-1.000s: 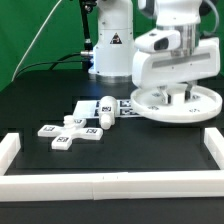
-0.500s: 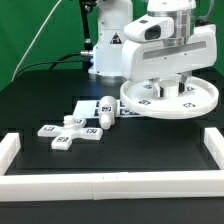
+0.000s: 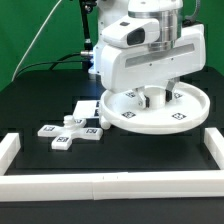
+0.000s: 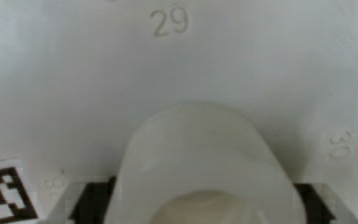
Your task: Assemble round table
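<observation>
- One arm (image 3: 150,55) is seen in the exterior view, reaching down over a black table (image 3: 40,100).
- Its gripper (image 3: 156,98) is set at the middle of the top (image 3: 128,120), a round white disc dotted with small tags.
- The jaws are seen partly closed, with the top's middle gripped between them.
- The top is held just under the gripper and looks raised off the table; it is about level.
- The base (image 3: 70,131), a white cross bearing tags, is laid flat on the table at 9 o'clock of the top, near it but apart.
- A corner of the marker board (image 3: 85,106) is seen between base and top; the rest is hidden by the top.
- Only the end of the leg can be made out, just under the top's rim near the base.
- White rails (image 3: 110,183) are laid along the table at 6, 9 and 3 o'clock of the scene.
- Most of the wrist view is filled by the top's white face, on which the number 29 (image 4: 169,24) is printed.
- A rounded white hub (image 4: 202,160) is seen rising from that face.
- Dark fingers (image 4: 98,203) are pressed against the hub, one on each side.
- One tag (image 4: 2,190) is partly shown at the picture's edge, and part of another is cut off at the far side.
</observation>
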Available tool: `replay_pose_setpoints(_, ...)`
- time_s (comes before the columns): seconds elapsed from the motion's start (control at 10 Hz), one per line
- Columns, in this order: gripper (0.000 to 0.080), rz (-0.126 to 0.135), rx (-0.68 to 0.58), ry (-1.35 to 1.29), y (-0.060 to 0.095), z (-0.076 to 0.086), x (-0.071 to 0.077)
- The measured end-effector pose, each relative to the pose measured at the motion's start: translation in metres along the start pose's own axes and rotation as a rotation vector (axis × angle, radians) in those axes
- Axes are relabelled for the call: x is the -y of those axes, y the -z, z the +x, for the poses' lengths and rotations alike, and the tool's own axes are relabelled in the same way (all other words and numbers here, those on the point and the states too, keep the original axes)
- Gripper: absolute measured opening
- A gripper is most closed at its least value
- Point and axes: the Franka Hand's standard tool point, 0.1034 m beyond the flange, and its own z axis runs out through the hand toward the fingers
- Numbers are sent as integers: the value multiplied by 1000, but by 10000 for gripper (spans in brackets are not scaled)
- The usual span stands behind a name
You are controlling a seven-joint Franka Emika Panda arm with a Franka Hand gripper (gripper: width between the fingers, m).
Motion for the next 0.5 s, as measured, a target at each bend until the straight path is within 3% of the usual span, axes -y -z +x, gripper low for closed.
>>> replay_pose_setpoints(0.3, 403, 3, 7, -6, -4, -4, 3)
replay_pose_setpoints(0.4, 403, 4, 11, -4, -6, -2, -1)
replay_pose_setpoints(0.5, 403, 7, 16, -2, -8, 12, -16)
